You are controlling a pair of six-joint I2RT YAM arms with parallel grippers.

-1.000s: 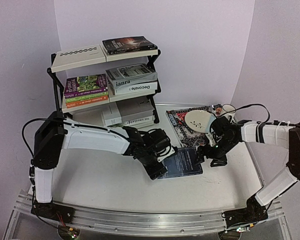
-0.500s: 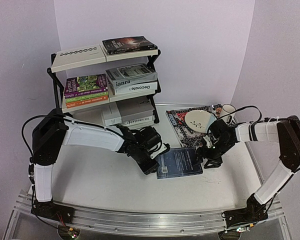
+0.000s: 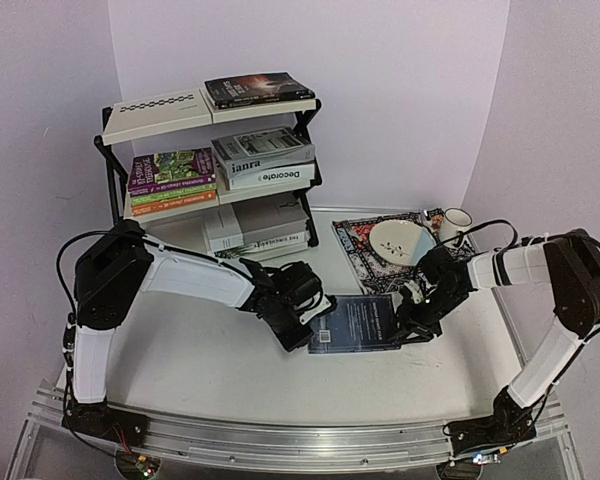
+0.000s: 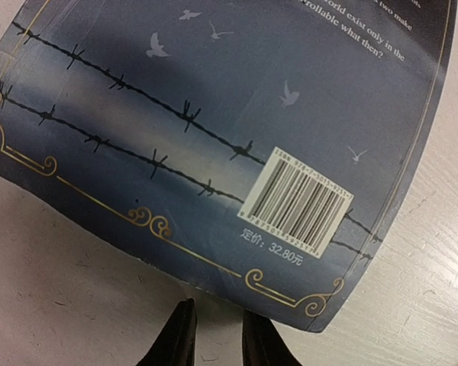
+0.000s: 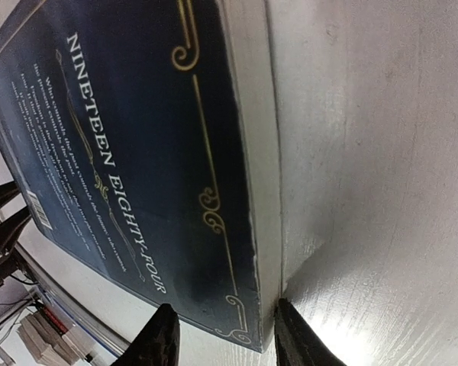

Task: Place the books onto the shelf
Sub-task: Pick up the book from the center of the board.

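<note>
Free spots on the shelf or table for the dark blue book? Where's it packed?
Shelf top tier: left half bare, beside the black book. Middle tier packed: colourful paperbacks, laura/Decorate stack. Table: open left-front, below the left arm. Crowded right-rear: placemat, bowl, mug.

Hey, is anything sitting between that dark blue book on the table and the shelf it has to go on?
Nothing lies in that path: only bare table separates the dark blue book from the shelf, though the left arm reaches across it. The placemat with its bowl sits off to the right.
</note>
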